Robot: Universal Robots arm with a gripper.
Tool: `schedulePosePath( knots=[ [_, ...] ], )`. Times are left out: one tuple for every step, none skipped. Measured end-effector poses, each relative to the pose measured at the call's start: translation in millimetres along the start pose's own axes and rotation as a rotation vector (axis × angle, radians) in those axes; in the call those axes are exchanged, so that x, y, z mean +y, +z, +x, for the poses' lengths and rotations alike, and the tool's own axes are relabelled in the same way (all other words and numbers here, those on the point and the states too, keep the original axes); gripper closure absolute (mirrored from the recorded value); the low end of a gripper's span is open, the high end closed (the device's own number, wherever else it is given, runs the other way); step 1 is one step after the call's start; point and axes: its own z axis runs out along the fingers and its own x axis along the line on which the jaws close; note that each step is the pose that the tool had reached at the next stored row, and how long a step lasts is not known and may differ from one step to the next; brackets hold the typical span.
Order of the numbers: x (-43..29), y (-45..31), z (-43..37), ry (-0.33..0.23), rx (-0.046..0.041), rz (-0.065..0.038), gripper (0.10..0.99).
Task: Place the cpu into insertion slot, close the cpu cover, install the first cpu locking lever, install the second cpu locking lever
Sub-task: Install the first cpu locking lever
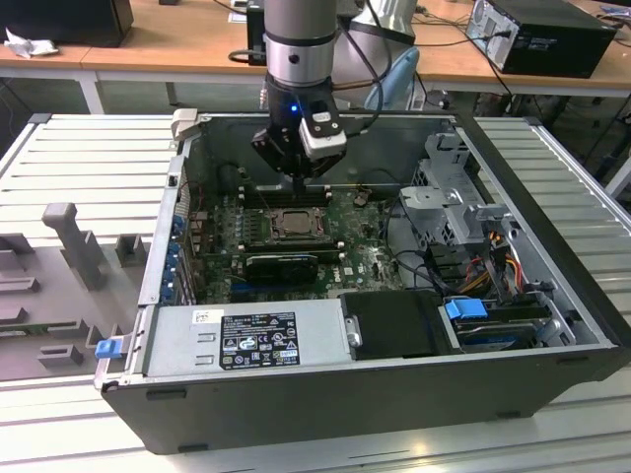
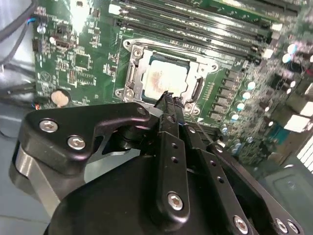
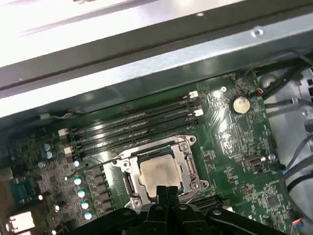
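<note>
Black pincer (image 3: 166,191) up close in both wrist views, its fingers clenched together on nothing, tips poised at the rim of the insertion slot (image 3: 128,184) on the green motherboard (image 3: 230,142) inside the open computer case (image 1: 325,399). The cpu (image 3: 157,172) sits in that slot, and the cpu cover (image 3: 188,165) lies flat around its pale top.

Arm (image 1: 301,34) vertical, wrist (image 1: 297,84) pointing straight down, black fingers (image 3: 161,192) pressed together at the tips
</note>
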Motion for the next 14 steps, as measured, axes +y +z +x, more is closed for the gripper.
schedulePosePath(
  knots=[
    [0.0,0.3,0.0,-0.066,-0.0009,0.001,0.980],
    [0.0,0.4,0.0,-0.105,-0.0012,0.000,0.980],
    [0.0,0.7,0.0,-0.140,-0.0015,0.000,0.980],
    [0.0,0.8,0.0,-0.167,-0.0016,-0.001,0.980],
    [0.0,0.9,0.1,-0.183,-0.0017,-0.001,0.980],
    [0.0,1.0,0.1,-0.200,-0.0018,-0.002,0.980],
    [0.0,1.2,0.1,-0.229,-0.0019,-0.003,0.980],
    [0.1,1.6,0.1,-0.262,-0.0018,-0.004,0.980],
    [0.2,1.8,0.1,-0.279,-0.0018,-0.004,0.980],
    [0.2,2.2,0.3,-0.291,-0.0015,-0.005,0.980],
    [0.0,2.8,1.1,-0.302,0.0005,-0.005,0.980],
    [-0.6,3.9,3.3,-0.303,0.0057,-0.004,0.980],
    [-1.2,5.3,5.5,-0.302,0.0111,-0.004,0.980],
    [-1.1,6.1,5.8,-0.298,0.0133,-0.003,0.980]
  ],
)
